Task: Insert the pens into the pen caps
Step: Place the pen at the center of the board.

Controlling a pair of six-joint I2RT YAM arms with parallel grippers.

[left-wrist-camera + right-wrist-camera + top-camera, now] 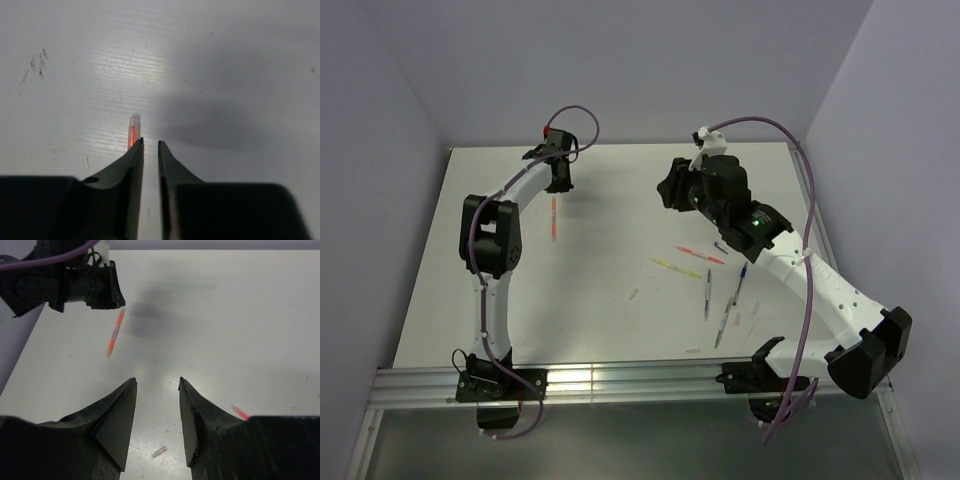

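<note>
top and wrist views of the pen-capping bench [500, 300]. the left end effector [559, 180] hangs over the far left part of the bench; in its wrist view [150, 142] the jaws stand only a narrow slit apart with bare bench showing between them, so nothing is held. the orange pen [554, 217] lies flat on the bench directly below it, running towards the near edge; in the left wrist view its pale-tipped end [133, 131] pokes out just past the left fingertip, outside the slit, and whether finger and pen touch cannot be told. from the right wrist view the same pen [115, 332] reaches up to the left end effector [95, 285]. the right end effector [672, 186] sits at centre right, well apart from the left; its wrist view [157, 381] shows the jaws spread wide and empty above the bench, with a pale cap [159, 451] lying loose below them. the other pens lie scattered near the right arm: pink pen [700, 254], yellow pen [676, 268], grey pen [708, 293], blue pen [739, 285] and green-clear pen [724, 322], none of them gripped. a dark cap [720, 246] lies just beside the pink pen.
</note>
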